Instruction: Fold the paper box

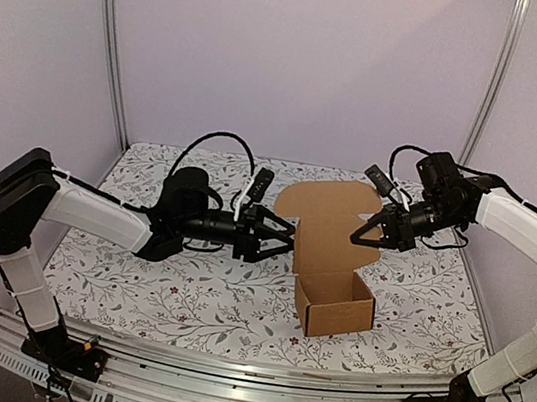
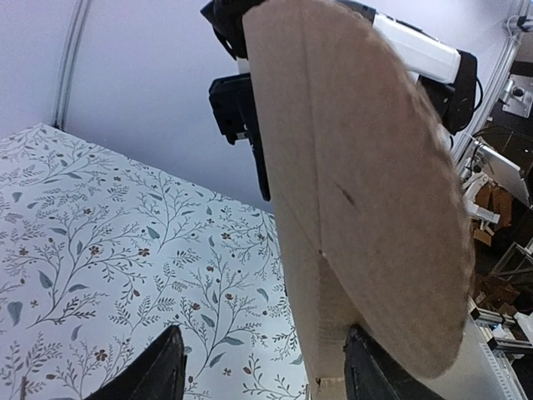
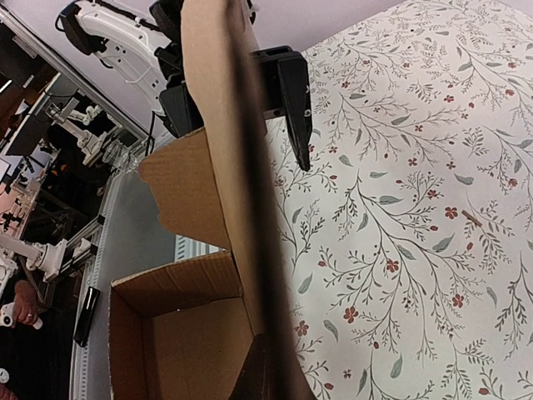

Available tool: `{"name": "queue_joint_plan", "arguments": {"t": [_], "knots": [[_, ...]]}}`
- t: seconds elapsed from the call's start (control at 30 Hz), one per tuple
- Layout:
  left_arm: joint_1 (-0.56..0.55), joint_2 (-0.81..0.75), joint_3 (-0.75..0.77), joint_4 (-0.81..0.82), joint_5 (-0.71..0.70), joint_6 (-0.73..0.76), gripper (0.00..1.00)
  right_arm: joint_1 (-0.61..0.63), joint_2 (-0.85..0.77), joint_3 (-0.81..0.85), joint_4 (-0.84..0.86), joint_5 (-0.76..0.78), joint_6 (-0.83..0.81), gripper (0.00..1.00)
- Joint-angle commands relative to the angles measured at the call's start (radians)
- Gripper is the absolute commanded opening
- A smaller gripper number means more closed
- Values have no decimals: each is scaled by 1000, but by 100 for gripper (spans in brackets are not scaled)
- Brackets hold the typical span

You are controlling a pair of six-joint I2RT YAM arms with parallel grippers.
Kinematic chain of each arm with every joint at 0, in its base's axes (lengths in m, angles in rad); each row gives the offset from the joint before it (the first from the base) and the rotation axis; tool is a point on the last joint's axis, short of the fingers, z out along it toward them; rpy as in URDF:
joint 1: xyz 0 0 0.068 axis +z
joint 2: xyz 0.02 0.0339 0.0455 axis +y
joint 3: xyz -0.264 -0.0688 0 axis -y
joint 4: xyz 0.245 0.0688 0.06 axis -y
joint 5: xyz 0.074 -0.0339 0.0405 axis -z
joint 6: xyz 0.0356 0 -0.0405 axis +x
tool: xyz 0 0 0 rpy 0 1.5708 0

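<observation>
The paper box point(image 1: 332, 305) is plain brown cardboard; its open-topped base sits on the floral table and its lid panel point(image 1: 328, 210) with rounded tab flaps rises behind it. My right gripper point(image 1: 356, 236) is shut on the lid's right edge. In the right wrist view the lid point(image 3: 218, 125) runs edge-on down into that gripper point(image 3: 271, 379), with the box's open base point(image 3: 179, 337) to its left. My left gripper point(image 1: 288, 239) is open at the lid's left edge. In the left wrist view the rounded flap point(image 2: 366, 192) stands against the right finger point(image 2: 375, 375) of my left gripper point(image 2: 262, 375).
The floral tablecloth point(image 1: 184, 290) covers the table. Metal frame posts point(image 1: 111, 36) stand at the back corners, and a slotted metal rail point(image 1: 243, 374) runs along the near edge. Cables loop over both arms point(image 1: 212, 142).
</observation>
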Motion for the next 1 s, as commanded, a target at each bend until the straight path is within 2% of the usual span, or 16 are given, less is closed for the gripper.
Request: {"name": "queue_joint_plan", "arguments": {"t": [0.0,0.17,0.3,0.37,0.5,0.7,0.77,0.87,0.97], "knots": [[-26,60,50,98,45,-46,65,18,18,2,36,4,31,0],[-40,115,99,122,53,-74,63,28,20,-3,51,11,49,0],[-42,155,125,143,45,-102,56,32,21,-5,52,12,52,0],[-42,172,137,150,48,-115,49,31,23,-4,52,10,52,0],[-40,218,168,178,86,-166,23,32,23,-5,54,10,52,0],[-36,229,165,208,87,-204,10,33,17,-4,53,19,56,2],[-32,213,153,207,83,-205,9,26,10,-2,46,19,63,8],[-20,161,113,201,66,-200,9,-13,-19,3,20,6,64,26],[-11,110,84,168,57,-185,9,-110,-54,9,15,-41,70,33]]}}
